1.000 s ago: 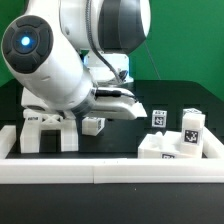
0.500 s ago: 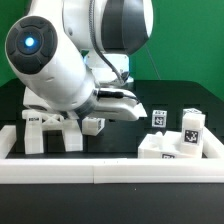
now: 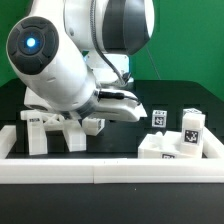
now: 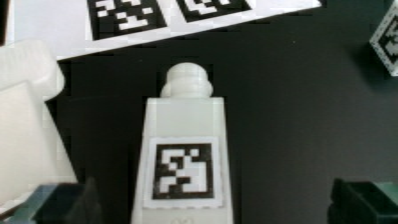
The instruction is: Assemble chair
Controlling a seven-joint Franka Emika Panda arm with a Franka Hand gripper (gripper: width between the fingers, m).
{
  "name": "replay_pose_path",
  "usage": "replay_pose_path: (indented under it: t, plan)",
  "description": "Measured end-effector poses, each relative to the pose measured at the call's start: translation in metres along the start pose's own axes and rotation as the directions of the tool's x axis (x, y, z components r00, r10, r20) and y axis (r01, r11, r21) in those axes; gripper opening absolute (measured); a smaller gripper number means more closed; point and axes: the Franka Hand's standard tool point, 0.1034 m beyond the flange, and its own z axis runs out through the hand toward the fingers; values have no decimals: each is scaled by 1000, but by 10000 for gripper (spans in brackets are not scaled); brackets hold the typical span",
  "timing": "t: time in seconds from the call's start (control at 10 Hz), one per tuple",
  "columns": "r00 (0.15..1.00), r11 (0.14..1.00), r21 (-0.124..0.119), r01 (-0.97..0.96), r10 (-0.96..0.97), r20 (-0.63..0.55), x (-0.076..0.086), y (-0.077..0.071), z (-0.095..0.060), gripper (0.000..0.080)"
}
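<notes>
Wrist view: white slab [image 4: 22, 100] beside white post [image 4: 185, 140]. Post lies flat on black worktop [image 4: 302, 120], tag up, round peg [image 4: 187, 75] at one end. Claw [image 4: 210, 203] wide apart, holding nothing, one finger each side of post. Post looks hard plastic, light, stiff, smooth, maybe slippery. Best grab: flat long sides, near middle, not peg.

A white post [image 4: 183, 130] lies flat on the black table [image 4: 302, 120], with a rounded peg [image 4: 187, 78] at one end and a black-and-white square tag [image 4: 183, 172] on its upper face near the other; the gripper [image 4: 214, 205] stands wide apart, a dark fingertip [image 4: 365, 200] on each side of the tagged end, neither touching it. Beyond the peg lies the marker board [image 4: 178, 20], two of its tags partly in sight; a larger white piece [image 4: 22, 120] lies beside the post, apart from it.
</notes>
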Motion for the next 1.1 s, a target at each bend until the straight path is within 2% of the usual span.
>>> replay_pose_path:
  t: [0.4, 0.6, 1.1]
  plan:
    - [1000, 1000, -26, 15, -15, -4, -2, -12, 0, 649]
    - [1000, 999, -28, 19, -19, -16, -2, -15, -1, 649]
    - [1000, 1000, -22, 12, -13, -19, 0, -8, 0, 649]
